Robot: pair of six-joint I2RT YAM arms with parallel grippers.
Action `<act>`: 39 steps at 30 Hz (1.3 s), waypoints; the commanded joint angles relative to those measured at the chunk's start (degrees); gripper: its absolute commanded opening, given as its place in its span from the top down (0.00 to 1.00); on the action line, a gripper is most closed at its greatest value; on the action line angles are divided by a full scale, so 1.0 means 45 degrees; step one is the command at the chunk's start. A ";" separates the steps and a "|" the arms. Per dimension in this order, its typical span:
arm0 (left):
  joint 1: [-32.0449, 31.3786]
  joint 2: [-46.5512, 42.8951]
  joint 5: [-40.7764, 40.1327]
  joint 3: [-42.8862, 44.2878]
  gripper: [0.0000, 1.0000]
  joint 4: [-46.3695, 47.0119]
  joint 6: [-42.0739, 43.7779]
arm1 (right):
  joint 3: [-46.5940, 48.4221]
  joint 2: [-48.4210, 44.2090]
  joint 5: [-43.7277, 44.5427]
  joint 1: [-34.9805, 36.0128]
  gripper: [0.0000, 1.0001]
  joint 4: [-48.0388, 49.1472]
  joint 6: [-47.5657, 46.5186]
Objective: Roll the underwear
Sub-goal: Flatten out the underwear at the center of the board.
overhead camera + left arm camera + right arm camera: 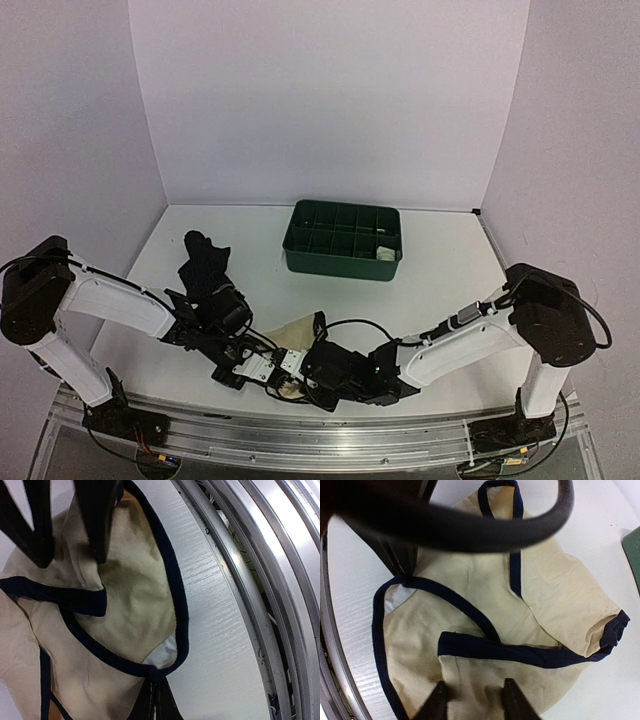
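Tension first: with left hand [69, 560] pinched shut on edged underwear [135, 595] and right hand [476, 700] half-open over it, pull flat, roll evenly.

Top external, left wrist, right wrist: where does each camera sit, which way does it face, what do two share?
Top external: above and behind, looking down; left arm, right arm, green tray.
Left wrist: on left arm, facing the table's near rail; tool fingers.
Right wrist: on right arm, looking down; tool fingers.
Both wrists share the cream underwear.
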 commanded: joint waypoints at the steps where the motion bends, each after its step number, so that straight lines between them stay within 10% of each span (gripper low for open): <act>1: -0.0042 -0.0279 0.0057 0.0390 1.00 -0.0444 -0.0257 | 0.0230 0.0034 0.0311 -0.0049 0.86 -0.0652 0.0066; 5: -0.0012 -0.0366 0.0057 0.0549 1.00 -0.0696 -0.0597 | 0.0632 -0.0244 0.1202 -0.0192 1.00 -0.0978 0.0600; 25: 0.3099 -0.2008 0.4008 0.6514 1.00 -0.5814 -0.3892 | 0.3723 -0.5204 0.2109 -0.2994 1.00 -0.6153 1.1279; 39: 0.5223 0.0176 0.2174 1.1071 1.00 -0.4737 -0.2815 | 0.8446 -0.2531 0.1214 -0.5127 1.00 -0.5453 0.9451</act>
